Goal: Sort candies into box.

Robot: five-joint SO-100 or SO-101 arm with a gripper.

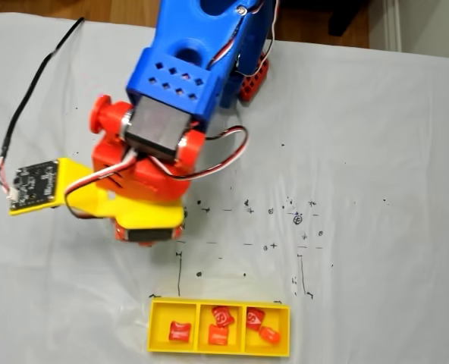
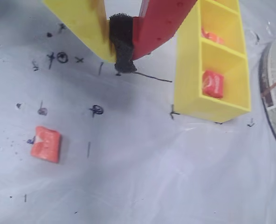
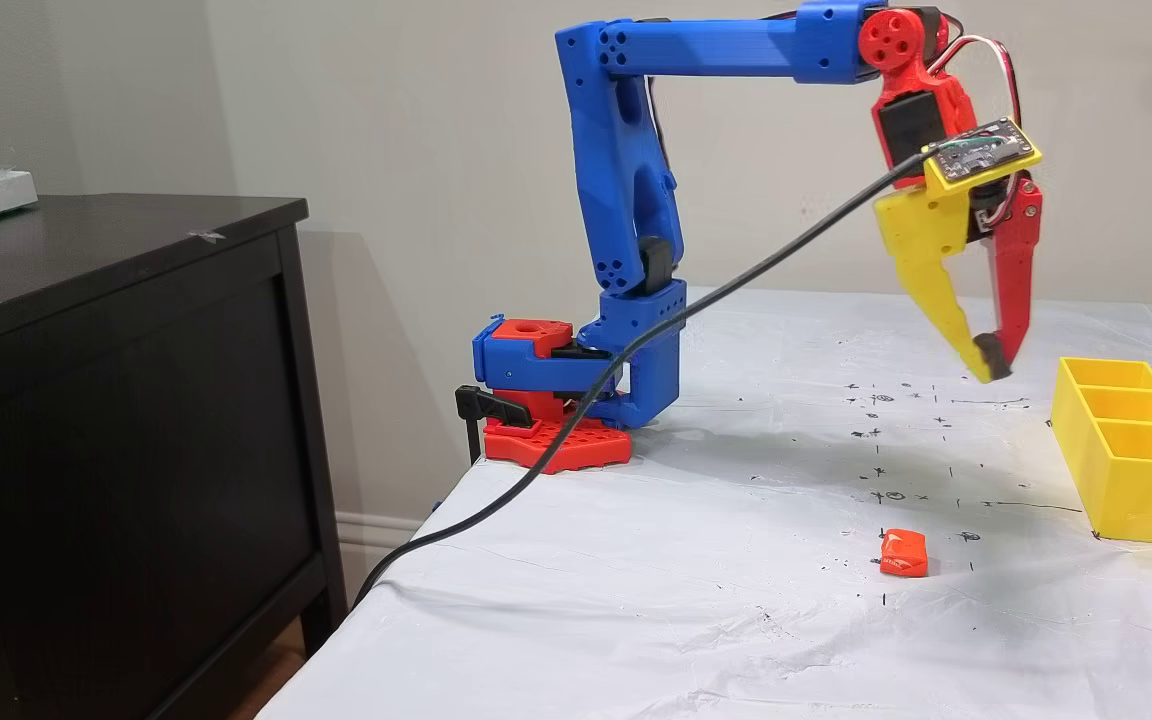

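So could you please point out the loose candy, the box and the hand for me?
Loose candy (image 3: 903,553): fixed view, on its wrapper's middle.
Box (image 3: 1136,495): fixed view, on its near outer wall.
Hand (image 2: 120,56): wrist view, on the black pads between the closed fingertips.

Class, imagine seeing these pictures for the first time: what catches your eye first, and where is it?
The tall blue arm stands at the table's back edge, its yellow-and-red gripper hanging shut in the air. A yellow box at the near edge holds five candies, while one orange candy lies alone on the white cloth.
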